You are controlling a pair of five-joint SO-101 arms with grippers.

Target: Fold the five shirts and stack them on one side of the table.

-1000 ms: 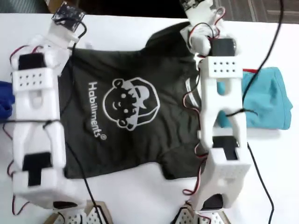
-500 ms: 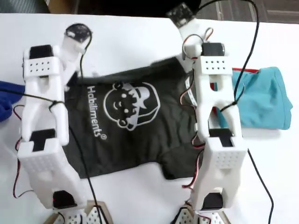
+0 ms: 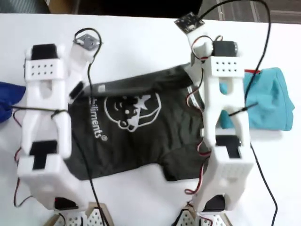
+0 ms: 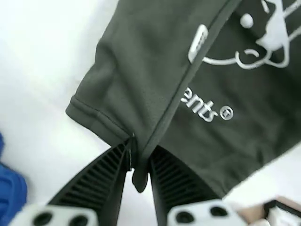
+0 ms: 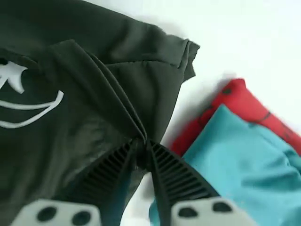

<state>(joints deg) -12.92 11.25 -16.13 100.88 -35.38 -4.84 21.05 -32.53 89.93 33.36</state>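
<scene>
A dark grey shirt (image 3: 136, 136) with a white cartoon print lies across the middle of the white table (image 3: 141, 42). Its far edge is lifted and doubled back over the top of the print. My left gripper (image 3: 76, 91) is shut on that edge at the shirt's left side; its wrist view has the cloth pinched between the fingers of the left gripper (image 4: 137, 151). At the right side my right gripper (image 3: 190, 76) is shut on a bunched fold of the same shirt (image 5: 94, 94), the pinch seen close up at the right gripper (image 5: 141, 144).
A folded teal shirt (image 3: 265, 99) lies on a red one (image 3: 251, 71) at the table's right side, close to the right arm. A blue garment (image 3: 7, 99) sits at the left edge. Cables trail from both arms.
Both grippers have drawn the shirt's far edge towards the near side. The fold now covers the top of the print, and bare table shows beyond it.
</scene>
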